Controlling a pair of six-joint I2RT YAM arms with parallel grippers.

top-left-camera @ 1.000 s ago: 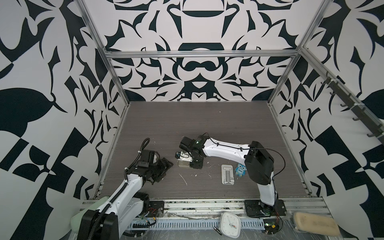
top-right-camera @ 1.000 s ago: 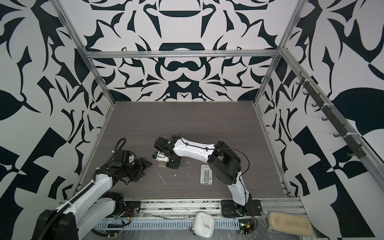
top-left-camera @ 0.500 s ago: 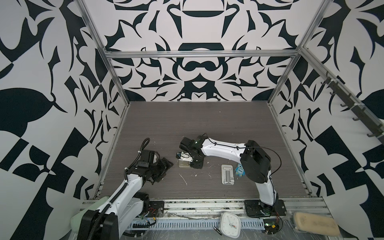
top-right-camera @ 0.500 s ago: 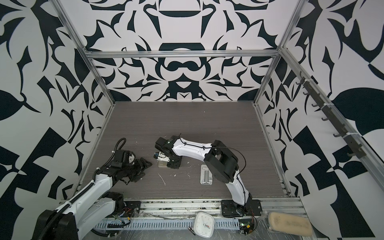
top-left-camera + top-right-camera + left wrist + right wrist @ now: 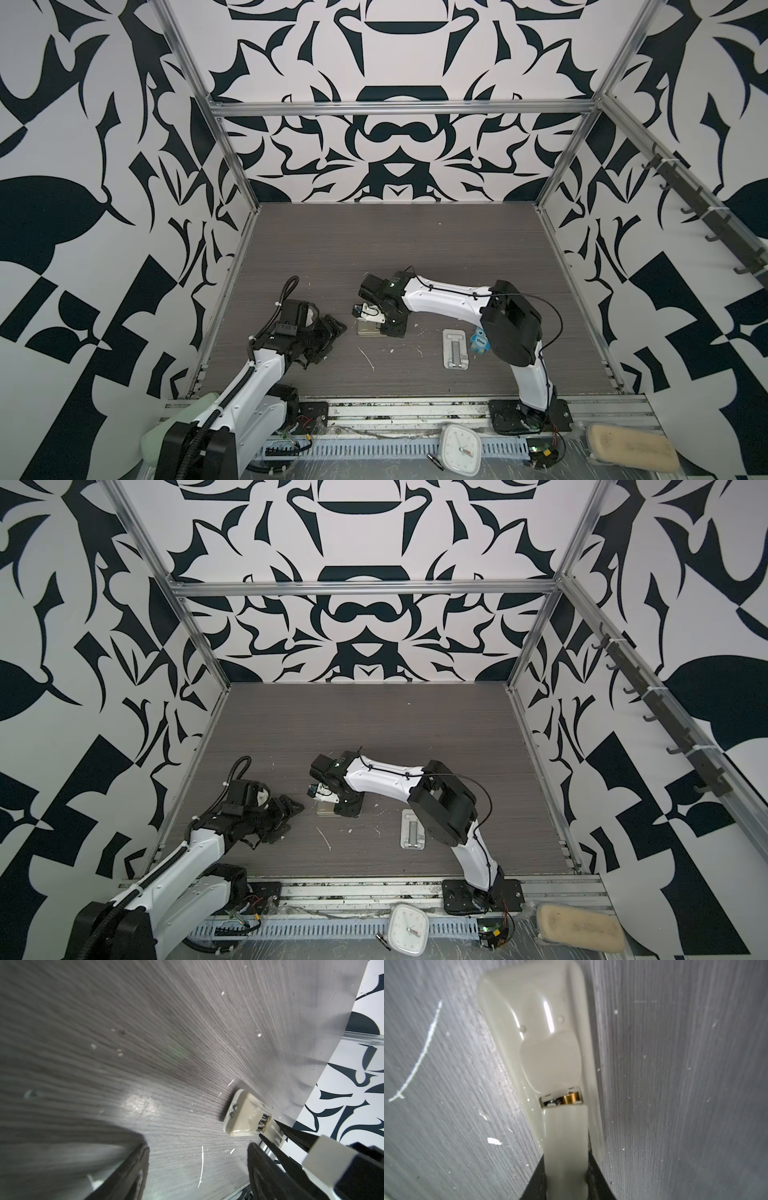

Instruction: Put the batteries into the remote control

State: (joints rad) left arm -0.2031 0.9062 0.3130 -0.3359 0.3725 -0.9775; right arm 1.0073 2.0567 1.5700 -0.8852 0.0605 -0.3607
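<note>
Beige-grey back up, the remote control lies flat on the grey wood counter. The right gripper has its jaws clenched on the small cover, whose edge meets the open bay. One battery shows its gold end there. The left gripper is near the remote, not touching it, jaws released and empty.

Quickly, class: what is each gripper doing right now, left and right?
Left gripper: open, holding nothing.
Right gripper: closed on the beige cover, over the remote control's battery bay.
</note>
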